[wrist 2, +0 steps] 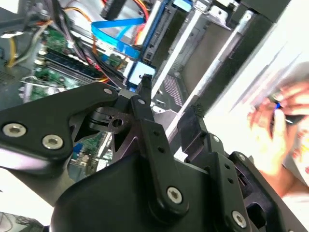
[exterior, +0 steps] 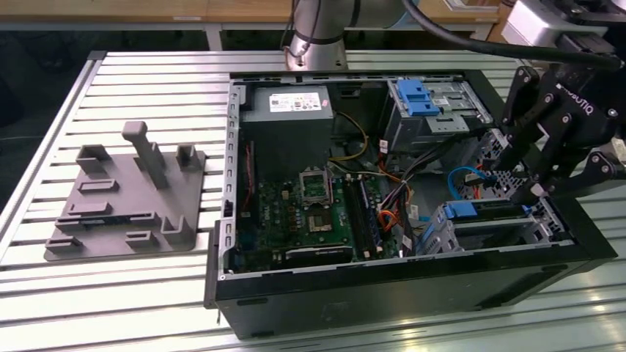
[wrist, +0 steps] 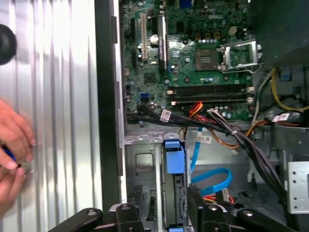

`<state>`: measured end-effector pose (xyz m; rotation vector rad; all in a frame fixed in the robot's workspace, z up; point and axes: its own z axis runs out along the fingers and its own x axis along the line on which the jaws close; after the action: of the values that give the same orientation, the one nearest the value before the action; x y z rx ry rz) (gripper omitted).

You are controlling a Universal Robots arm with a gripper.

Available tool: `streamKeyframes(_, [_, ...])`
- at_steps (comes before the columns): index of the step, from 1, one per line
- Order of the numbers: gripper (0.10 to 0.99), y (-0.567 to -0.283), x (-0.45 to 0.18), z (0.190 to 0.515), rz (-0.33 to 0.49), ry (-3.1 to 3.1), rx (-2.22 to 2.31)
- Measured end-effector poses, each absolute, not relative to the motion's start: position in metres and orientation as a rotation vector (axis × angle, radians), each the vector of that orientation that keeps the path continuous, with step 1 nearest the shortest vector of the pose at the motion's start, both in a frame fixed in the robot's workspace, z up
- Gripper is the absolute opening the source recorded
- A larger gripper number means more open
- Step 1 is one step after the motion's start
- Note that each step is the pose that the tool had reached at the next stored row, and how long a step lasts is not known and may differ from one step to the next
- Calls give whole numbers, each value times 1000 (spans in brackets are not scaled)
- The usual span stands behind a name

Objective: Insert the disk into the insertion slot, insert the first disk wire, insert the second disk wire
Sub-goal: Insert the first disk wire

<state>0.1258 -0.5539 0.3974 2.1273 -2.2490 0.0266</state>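
Note:
The disk [exterior: 459, 211] lies inside the insertion slot [exterior: 440, 238], a silver cage at the case's near corner on the exterior view's right. In the first wrist view the blue carrier end of the disk [wrist: 174, 157] sticks out of the slot [wrist: 140, 166]. My black gripper [exterior: 535, 192] hangs over the far end of the cage, open, its fingers [wrist 2: 144, 92] spread on either side of a metal rail and holding nothing. A loose blue flat wire [wrist: 212, 179] curls beside the disk, also seen as the blue wire [exterior: 468, 176] in the exterior view.
The open computer case [exterior: 391, 293] rests on a slatted metal table. A taller bay with a blue latch [exterior: 415, 95] stands behind the cage. A bundle of black and orange cables [wrist: 217, 125] crosses the case. A grey fixture [exterior: 127, 198] sits at the exterior view's left. A person's hands [wrist: 12, 150] work beside the case.

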Motion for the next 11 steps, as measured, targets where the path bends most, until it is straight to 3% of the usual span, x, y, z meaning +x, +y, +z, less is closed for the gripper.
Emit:
streamKeyframes(8, [498,-537,126,397,181,-2176,2055])
streamKeyframes(11, [498,-527,126,397,197,-2168,2047])
